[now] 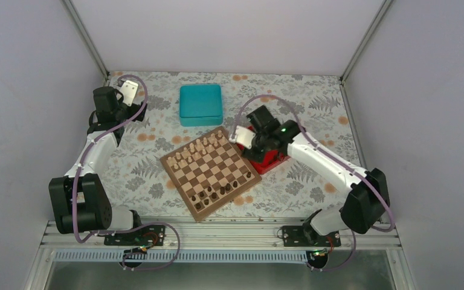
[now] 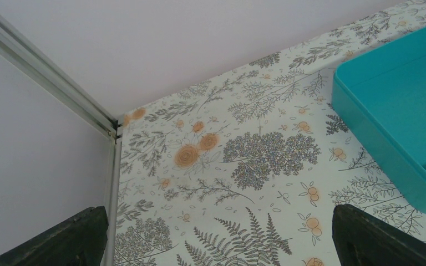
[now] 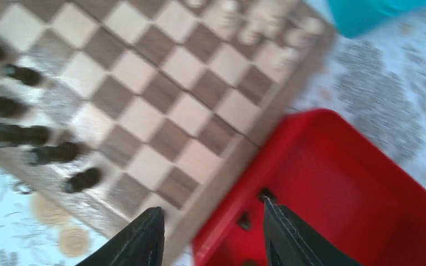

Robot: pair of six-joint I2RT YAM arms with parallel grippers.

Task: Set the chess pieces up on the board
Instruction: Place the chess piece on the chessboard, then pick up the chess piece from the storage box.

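Observation:
The chessboard (image 1: 210,172) lies turned at an angle in the middle of the table. Several dark chess pieces (image 1: 220,189) stand along its near edge, also in the right wrist view (image 3: 28,119). A few more dark pieces (image 3: 244,221) lie in the red tray (image 3: 338,183). My right gripper (image 3: 211,213) is open and empty, hovering over the seam between the board's corner and the red tray (image 1: 273,161). My left gripper (image 2: 216,244) is open and empty over the far left corner of the table, far from the board.
Pale beige pieces (image 1: 198,149) stand along the board's far edge. A teal square box (image 1: 200,104) sits behind the board and shows in the left wrist view (image 2: 399,105). White walls and metal posts close in the floral table on three sides.

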